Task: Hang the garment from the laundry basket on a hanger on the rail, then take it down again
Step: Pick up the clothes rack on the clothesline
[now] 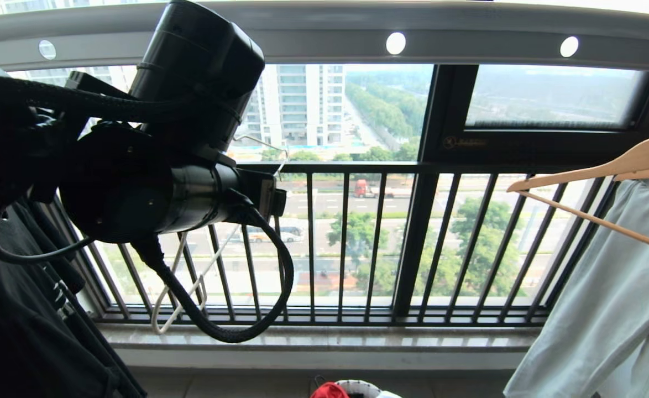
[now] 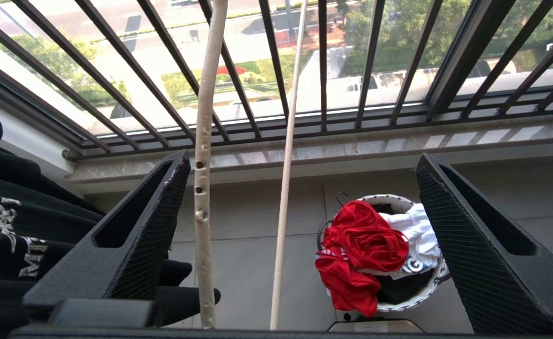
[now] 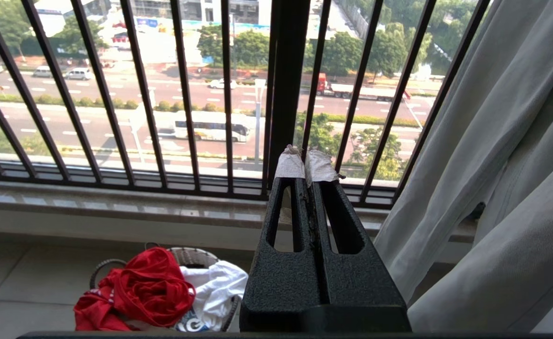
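Two grippers: left gripper (image 2: pixel 300 240) spread wide around the cream hanger (image 2: pixel 204 155) without gripping it, up below the rail (image 1: pixel 324 33); right gripper (image 3: pixel 306 167) pinched closed, empty. Red garment (image 2: pixel 361 249) lies crumpled in the laundry basket (image 2: pixel 415 301) on the floor.

High-rise apartment balcony used for drying laundry: barred window railing (image 1: pixel 357 243) above a street, perforated overhead rail (image 1: pixel 324 38), hung clothes, laundry basket (image 2: pixel 427 282) on tiled floor

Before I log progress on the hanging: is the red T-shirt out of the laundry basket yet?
No, the red T-shirt lies crumpled in the laundry basket on the floor.
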You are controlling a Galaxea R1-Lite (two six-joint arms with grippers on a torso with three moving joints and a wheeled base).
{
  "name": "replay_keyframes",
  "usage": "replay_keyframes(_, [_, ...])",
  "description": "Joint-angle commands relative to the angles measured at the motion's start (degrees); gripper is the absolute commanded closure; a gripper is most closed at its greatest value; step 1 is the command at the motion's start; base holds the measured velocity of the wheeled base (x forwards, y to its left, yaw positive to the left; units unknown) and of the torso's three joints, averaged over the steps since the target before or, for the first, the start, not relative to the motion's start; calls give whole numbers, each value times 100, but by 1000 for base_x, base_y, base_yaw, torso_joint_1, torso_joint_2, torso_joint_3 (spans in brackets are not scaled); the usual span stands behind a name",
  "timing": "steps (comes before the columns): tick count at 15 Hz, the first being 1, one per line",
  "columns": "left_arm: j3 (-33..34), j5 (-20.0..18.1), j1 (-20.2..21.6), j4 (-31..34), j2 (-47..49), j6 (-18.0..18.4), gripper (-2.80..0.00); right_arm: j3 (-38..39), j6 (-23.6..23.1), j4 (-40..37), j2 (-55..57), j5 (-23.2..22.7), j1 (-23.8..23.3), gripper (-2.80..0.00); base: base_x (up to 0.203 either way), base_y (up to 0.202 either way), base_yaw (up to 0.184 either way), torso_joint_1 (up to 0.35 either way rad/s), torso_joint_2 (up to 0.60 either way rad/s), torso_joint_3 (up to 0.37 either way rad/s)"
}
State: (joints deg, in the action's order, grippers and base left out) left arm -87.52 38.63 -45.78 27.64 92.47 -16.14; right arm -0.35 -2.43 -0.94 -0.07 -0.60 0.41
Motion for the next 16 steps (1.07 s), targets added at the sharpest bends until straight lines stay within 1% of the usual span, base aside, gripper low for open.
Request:
replay_keyframes(1, [15, 22, -2, 14, -39, -12, -280, 0, -4, -2, 7, -2, 2, 0, 0, 0, 0, 0, 0, 0])
replay_keyframes(3, [59, 22, 6, 14, -36, -21, -280, 0, -4, -3, 7, 7, 2, 0, 0, 0, 0, 0, 0, 0])
replay_keyframes(6, [133, 17, 174, 10, -1, -144, -280, 0, -4, 0, 7, -2, 2, 0, 0, 0, 0, 0, 0, 0])
replay_keyframes(7, [130, 13, 207, 5, -9, -152, 0, 0, -4, -3, 7, -2, 2, 0, 0, 0, 0, 0, 0, 0])
replay_keyframes(16, [130, 48, 262, 14, -3, -53, 0, 0, -4, 2, 7, -2, 2, 0, 0, 0, 0, 0, 0, 0])
